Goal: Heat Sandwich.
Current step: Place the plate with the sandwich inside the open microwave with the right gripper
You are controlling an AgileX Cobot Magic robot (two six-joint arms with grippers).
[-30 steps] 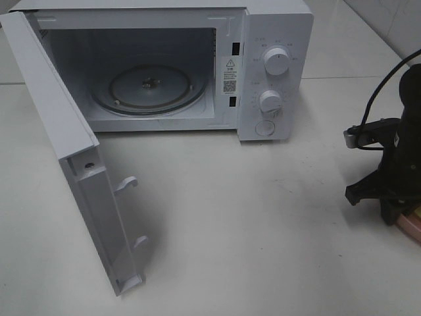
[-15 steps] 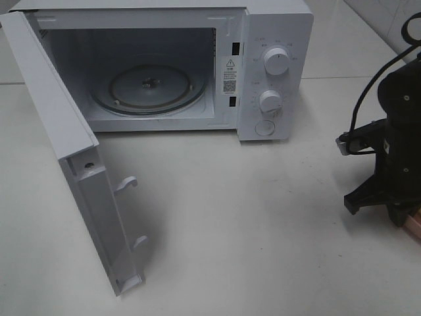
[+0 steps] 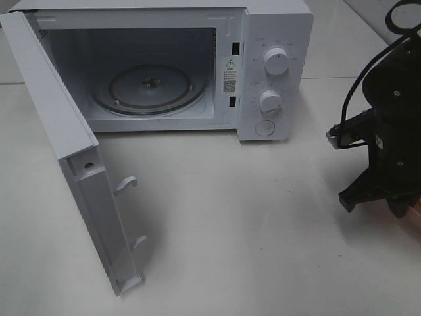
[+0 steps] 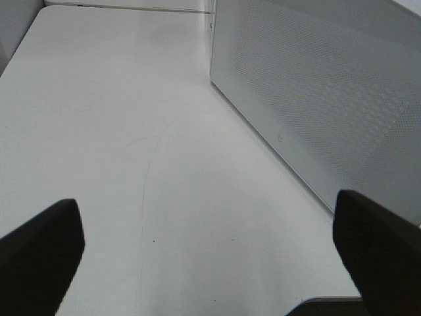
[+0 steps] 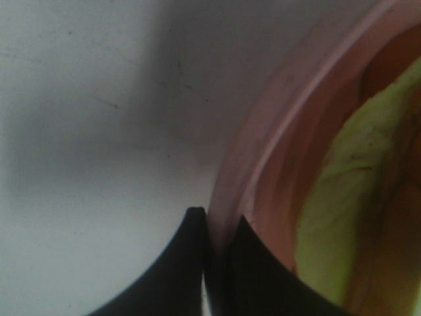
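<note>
The sandwich (image 5: 329, 217) lies on a round pink plate (image 5: 263, 158); only its pale yellow-green filling and a brown edge show in the right wrist view. My right gripper (image 5: 219, 220) is shut on the plate's rim, one finger inside and one outside. In the high view the right arm (image 3: 388, 145) stands at the right edge and covers the plate except a pink sliver (image 3: 415, 209). My left gripper (image 4: 210, 263) hangs open over bare table beside the microwave's perforated door. It holds nothing and is out of the high view.
The white microwave (image 3: 276, 39) stands at the back with its door (image 3: 72, 151) swung wide open toward the front left. Its glass turntable (image 3: 148, 85) is bare. Two knobs (image 3: 275, 62) sit on its right panel. White table (image 3: 250, 217) lies between oven and right arm.
The right arm has shifted left and a little toward the microwave. The right fingers have closed onto the plate's rim. The plate shows less at the right edge. The left gripper is unchanged.
</note>
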